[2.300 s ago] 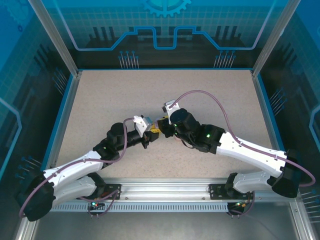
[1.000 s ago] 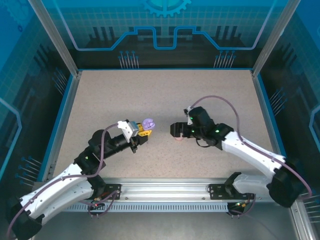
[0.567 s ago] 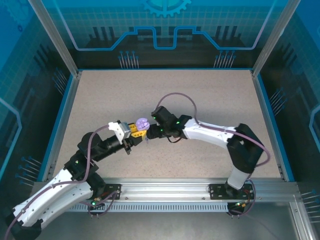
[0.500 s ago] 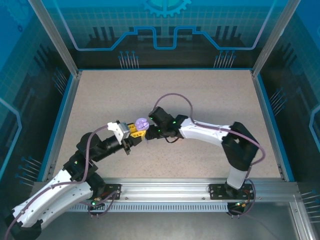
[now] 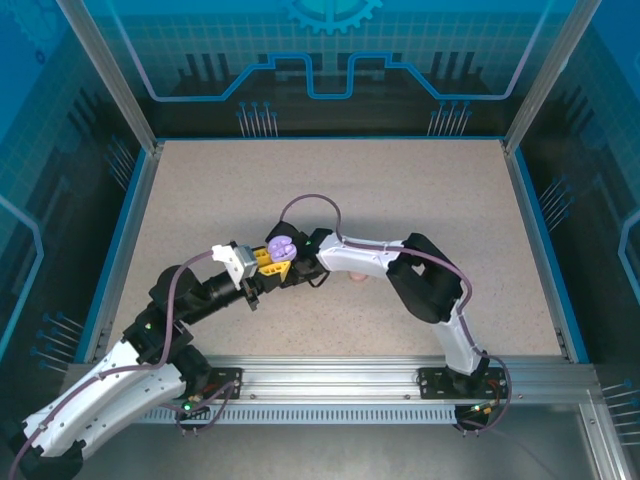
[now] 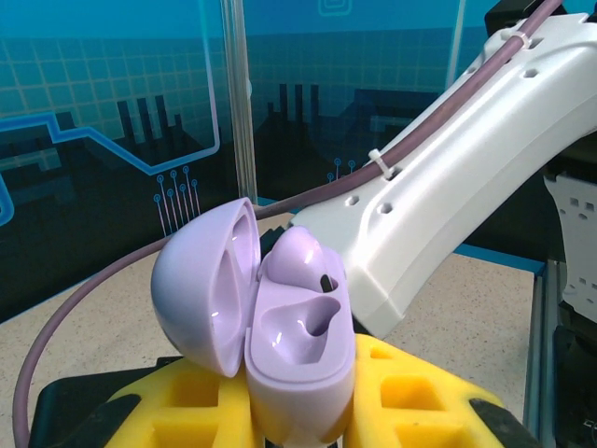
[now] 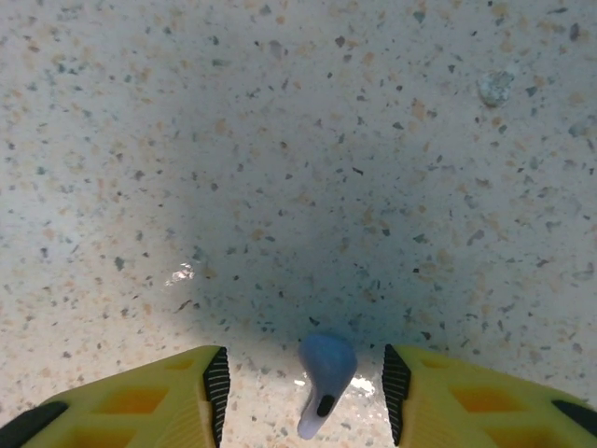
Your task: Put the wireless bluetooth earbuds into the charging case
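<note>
My left gripper (image 6: 298, 411) is shut on the lilac charging case (image 6: 300, 359), which stands upright between the yellow fingers (image 6: 422, 403) with its lid (image 6: 201, 280) swung open to the left. One lilac earbud (image 6: 300, 263) sits in the far socket; the near socket is bare. From above, the case (image 5: 280, 248) is left of centre. My right gripper (image 7: 306, 383) hangs low over the table, open, its pads either side of a second lilac earbud (image 7: 326, 369) that lies on the surface, touching neither. In the top view the right gripper (image 5: 297, 272) is just right of the case.
A small pink object (image 5: 355, 277) lies on the speckled table (image 5: 400, 190) under the right arm's forearm. That white forearm (image 6: 448, 187) passes close behind the held case. Blue walls and metal posts (image 5: 110, 80) ring the table.
The right arm has swung left from the table's middle until its gripper is beside the held case, and its jaws have widened. The left gripper has drawn slightly left, still holding the case.
</note>
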You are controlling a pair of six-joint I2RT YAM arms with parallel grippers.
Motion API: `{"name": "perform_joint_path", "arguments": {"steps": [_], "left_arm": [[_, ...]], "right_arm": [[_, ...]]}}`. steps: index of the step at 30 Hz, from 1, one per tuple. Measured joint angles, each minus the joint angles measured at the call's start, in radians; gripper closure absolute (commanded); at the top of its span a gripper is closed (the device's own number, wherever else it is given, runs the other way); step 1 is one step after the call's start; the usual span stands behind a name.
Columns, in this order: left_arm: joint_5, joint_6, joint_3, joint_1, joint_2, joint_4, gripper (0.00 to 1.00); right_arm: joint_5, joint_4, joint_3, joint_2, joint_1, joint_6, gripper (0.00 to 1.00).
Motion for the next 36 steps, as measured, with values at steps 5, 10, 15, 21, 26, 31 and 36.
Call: {"name": "perform_joint_path", "arguments": {"steps": [5,10,15,21,26,31,36], "left_arm": [[0.0,0.0,0.0,0.0,0.0,0.0,0.93],[0.0,0.0,0.0,0.0,0.0,0.0,0.93],[0.0,0.0,0.0,0.0,0.0,-0.003,0.93],[0.0,0.0,0.0,0.0,0.0,-0.005,0.93],[0.0,0.0,0.0,0.0,0.0,-0.004,0.93],[0.0,0.0,0.0,0.0,0.0,-0.005,0.93],[0.0,0.0,0.0,0.0,0.0,-0.005,0.93]], "right_arm": [[0.018,-0.044,0.048,0.044,0.0,-0.018,0.56],[0.031,-0.082,0.091,0.07,0.0,-0.039,0.6],[0.042,-0.124,0.126,0.088,0.005,-0.054,0.62],[0.05,-0.142,0.135,0.092,0.008,-0.067,0.63],[0.064,-0.155,0.136,0.092,0.016,-0.079,0.67],[0.073,-0.166,0.142,0.096,0.018,-0.09,0.71],[0.069,-0.164,0.141,0.096,0.018,-0.093,0.75]]}}
